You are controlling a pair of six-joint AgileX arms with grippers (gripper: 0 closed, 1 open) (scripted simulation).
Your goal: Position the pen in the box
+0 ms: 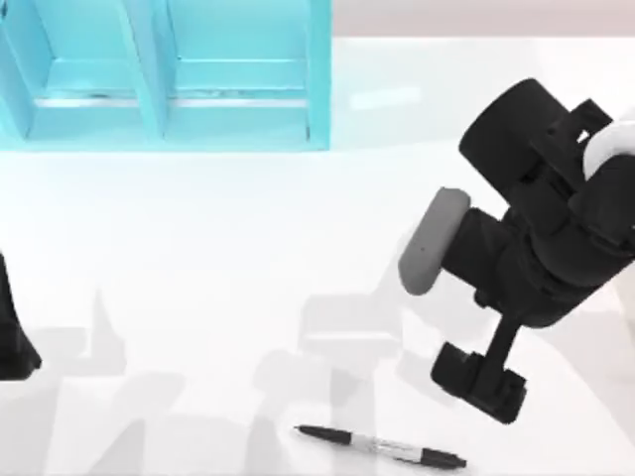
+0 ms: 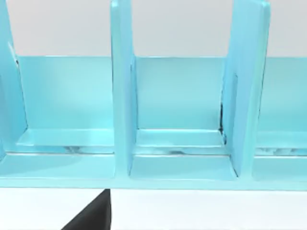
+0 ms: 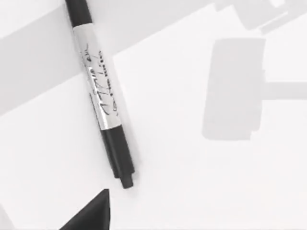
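Top view: slim pen (image 1: 382, 446) lies flat below right gripper (image 1: 479, 380), whose opening I cannot tell.

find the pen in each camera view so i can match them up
Top view: the pen lies flat on the white table near the bottom edge, just below the right gripper.
Left wrist view: not in it; the blue box is.
Right wrist view: pen lies diagonally on the table.
Shared landmark: the pen's printed silver barrel.
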